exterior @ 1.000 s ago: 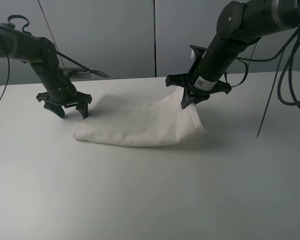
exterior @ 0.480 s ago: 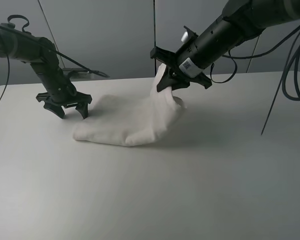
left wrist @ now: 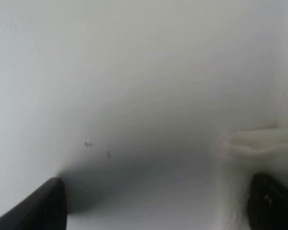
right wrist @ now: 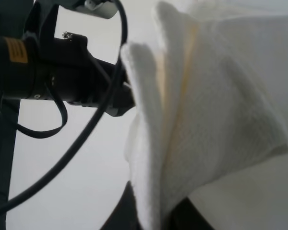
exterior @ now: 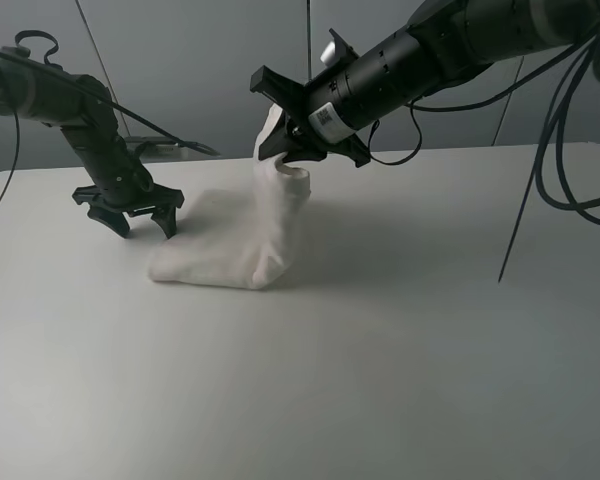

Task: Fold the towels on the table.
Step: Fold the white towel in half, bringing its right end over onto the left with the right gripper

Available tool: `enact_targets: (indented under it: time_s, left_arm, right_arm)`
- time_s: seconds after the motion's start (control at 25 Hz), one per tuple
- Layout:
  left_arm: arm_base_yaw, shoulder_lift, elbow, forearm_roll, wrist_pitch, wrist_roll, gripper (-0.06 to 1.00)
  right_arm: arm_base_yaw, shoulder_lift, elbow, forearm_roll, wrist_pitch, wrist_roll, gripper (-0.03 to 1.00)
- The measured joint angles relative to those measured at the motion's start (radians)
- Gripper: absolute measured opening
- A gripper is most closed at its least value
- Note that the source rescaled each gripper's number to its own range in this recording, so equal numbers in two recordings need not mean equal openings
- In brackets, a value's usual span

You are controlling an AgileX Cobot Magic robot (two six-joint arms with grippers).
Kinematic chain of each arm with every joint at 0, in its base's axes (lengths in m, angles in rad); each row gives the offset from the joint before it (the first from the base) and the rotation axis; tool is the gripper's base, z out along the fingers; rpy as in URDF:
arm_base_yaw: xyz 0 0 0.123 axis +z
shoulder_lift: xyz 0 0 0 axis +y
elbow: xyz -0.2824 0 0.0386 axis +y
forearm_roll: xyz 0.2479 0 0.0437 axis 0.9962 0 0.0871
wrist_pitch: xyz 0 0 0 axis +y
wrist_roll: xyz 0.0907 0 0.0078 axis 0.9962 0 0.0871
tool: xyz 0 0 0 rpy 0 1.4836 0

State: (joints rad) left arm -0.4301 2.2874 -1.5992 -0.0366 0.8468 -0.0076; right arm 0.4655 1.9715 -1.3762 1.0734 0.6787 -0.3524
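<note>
White terry towel (exterior: 242, 240), soft, thick-piled, in layers: bulk heaped low on the table (exterior: 380, 350), beyond centre; one end hanging above the table as a draped column. Right gripper (exterior: 285, 140), black: clamped on that raised end. Left gripper (exterior: 130, 215), black: clawed fingers spread wide, low over the table's far-left part. Table smooth, plain white.

Soft even light, faint shadow beside towel (exterior: 220, 250); left wrist view blurred

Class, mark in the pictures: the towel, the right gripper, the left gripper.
towel (exterior: 230, 250): high view, its flat lying part.
right gripper (exterior: 285, 150): high view, between fingertips pinching the towel's raised edge.
left gripper (exterior: 144, 228): high view, between its open fingertips.
</note>
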Motion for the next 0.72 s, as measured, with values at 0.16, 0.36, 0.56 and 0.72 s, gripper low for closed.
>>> enact_targets:
  time_s: [0.16, 0.36, 0.56, 0.72]
  left_arm:
    - [0.0, 0.0, 0.0, -0.011, 0.002, 0.008, 0.98]
    - [0.0, 0.0, 0.0, -0.013, 0.002, 0.008, 0.98]
    - [0.0, 0.0, 0.0, -0.015, 0.002, 0.008, 0.98]
    - [0.0, 0.0, 0.0, -0.015, 0.002, 0.008, 0.98]
  right_arm:
    - [0.002, 0.051, -0.063, 0.052, 0.024, -0.003, 0.0]
    - [0.03, 0.102, -0.128, 0.077, 0.028, -0.003, 0.0]
    - [0.047, 0.154, -0.173, 0.121, 0.031, -0.005, 0.0]
    - [0.06, 0.173, -0.178, 0.145, 0.021, -0.021, 0.0]
